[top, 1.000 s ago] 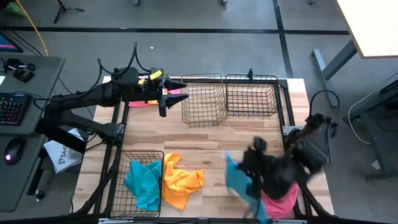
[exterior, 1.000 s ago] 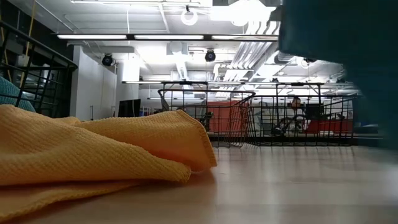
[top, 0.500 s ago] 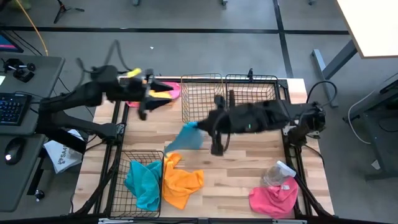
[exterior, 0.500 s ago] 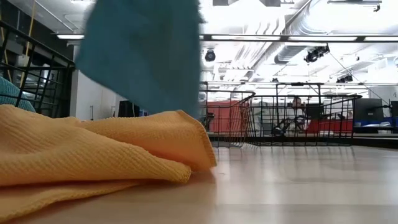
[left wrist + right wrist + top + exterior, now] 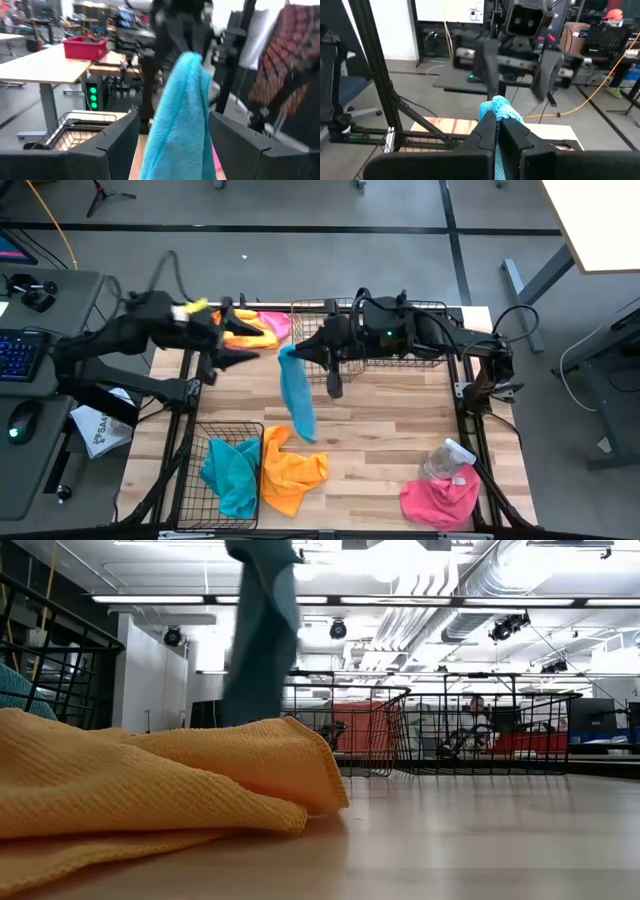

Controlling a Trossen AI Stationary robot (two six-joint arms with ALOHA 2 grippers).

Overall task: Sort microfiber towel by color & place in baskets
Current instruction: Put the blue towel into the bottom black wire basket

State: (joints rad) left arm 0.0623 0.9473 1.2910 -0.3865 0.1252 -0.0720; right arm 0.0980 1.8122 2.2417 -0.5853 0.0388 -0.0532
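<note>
My right gripper (image 5: 290,353) hangs over the table's middle, shut on a turquoise towel (image 5: 298,398) that dangles long and narrow (image 5: 262,635). My left gripper (image 5: 226,345) is open at the far left, facing that towel (image 5: 181,115) from a short way off without touching it. A second turquoise towel (image 5: 230,473) lies in the near-left basket (image 5: 200,442). An orange towel (image 5: 293,476) lies on the table beside it. A pink towel (image 5: 440,500) lies at the near right. Orange and pink towels (image 5: 257,330) lie at the far left. Two baskets (image 5: 325,340) (image 5: 405,332) stand at the far edge. My right gripper pinches the turquoise towel's bunched top end (image 5: 495,106) between its two shut fingers (image 5: 485,132). The fingers reach level, from the table's right side. The towel hangs straight down below them; in the low view the orange towel hides its lower end.
A clear spray bottle (image 5: 445,458) lies by the pink towel at the near right. The black table frame (image 5: 470,420) runs along the sides. Bare wood (image 5: 390,420) shows between the far baskets and the near towels.
My right gripper has swung from the near right corner up and across to the table's middle, carrying the turquoise towel clear of the table; the towel trailed behind and now hangs straight down. My left gripper has drawn back toward the table's left edge.
</note>
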